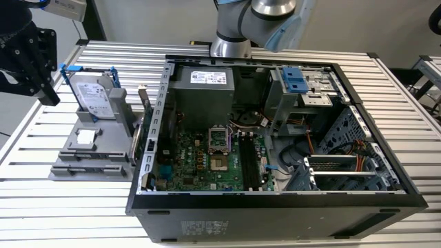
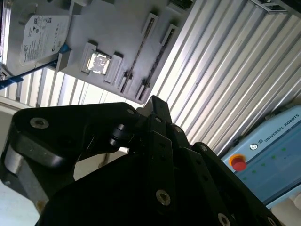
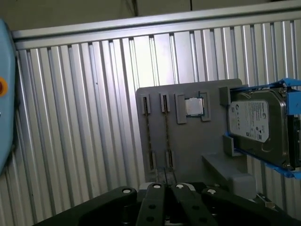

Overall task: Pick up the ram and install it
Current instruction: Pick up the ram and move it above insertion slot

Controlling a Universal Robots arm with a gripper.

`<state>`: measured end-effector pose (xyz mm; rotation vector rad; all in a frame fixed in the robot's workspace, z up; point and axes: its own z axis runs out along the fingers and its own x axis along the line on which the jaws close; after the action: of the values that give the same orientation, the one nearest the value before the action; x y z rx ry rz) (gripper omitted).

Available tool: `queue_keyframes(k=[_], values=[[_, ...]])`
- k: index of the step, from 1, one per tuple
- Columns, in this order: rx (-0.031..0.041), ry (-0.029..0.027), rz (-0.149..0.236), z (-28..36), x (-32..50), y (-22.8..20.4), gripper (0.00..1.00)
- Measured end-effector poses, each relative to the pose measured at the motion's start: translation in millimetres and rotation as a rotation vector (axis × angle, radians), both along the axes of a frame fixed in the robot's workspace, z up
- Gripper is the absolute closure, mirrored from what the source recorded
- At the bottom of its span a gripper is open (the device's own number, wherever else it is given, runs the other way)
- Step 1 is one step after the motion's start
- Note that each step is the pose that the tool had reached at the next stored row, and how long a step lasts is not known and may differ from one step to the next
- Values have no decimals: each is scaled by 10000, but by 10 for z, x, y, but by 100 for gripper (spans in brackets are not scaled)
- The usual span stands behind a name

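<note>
exterior view, far left: black tool [image 1: 45, 92] hangs over the left edge of the slatted metal counter [image 1: 62, 206], apart from everything on it. it is clenched; nothing seen in its grasp. in the first wrist view the tool [image 3: 167, 187] looks down on the gray holder [image 3: 188, 150].

next right, on the counter: gray holder [image 1: 82, 160]. at its far end a hard drive [image 1: 93, 95] leans upright in a light-blue bracket [image 1: 69, 70]. a square processor chip [image 1: 86, 137] lies flat in a pocket at the middle.

the ram [image 3: 165, 134] stands on edge in end slots of that holder, just beside the processor chip's pocket, with a second like stick [image 3: 146, 134] alongside, the two close and parallel. both show as thin dark lines, so chips and colour are not readable. well apart from the tool.

right of the holder, touching or nearly so: open computer case [image 1: 276, 204] lying on its side. inside, from left: green motherboard [image 1: 186, 165], processor socket [image 1: 219, 139], long black memory slots [image 1: 249, 160]. power supply [image 1: 203, 93] sits at the far left corner. a blue drive bracket [image 1: 296, 80] sits at the far right. the ram is not in the memory slots.

far centre, behind the case: silver arm [image 1: 255, 20].

second wrist view: light-blue pendant with red button [image 2: 239, 163] beside the counter.
</note>
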<state>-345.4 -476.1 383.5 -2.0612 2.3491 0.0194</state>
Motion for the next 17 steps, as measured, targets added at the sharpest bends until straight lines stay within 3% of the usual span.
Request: queue_keyframes(k=[5, 13, 17], values=[[4, 8, 105, -6, 0, 0, 100], [2, 11, 1483, -19, 0, 0, 100], [2, 12, 1933, -27, 0, 0, 100]])
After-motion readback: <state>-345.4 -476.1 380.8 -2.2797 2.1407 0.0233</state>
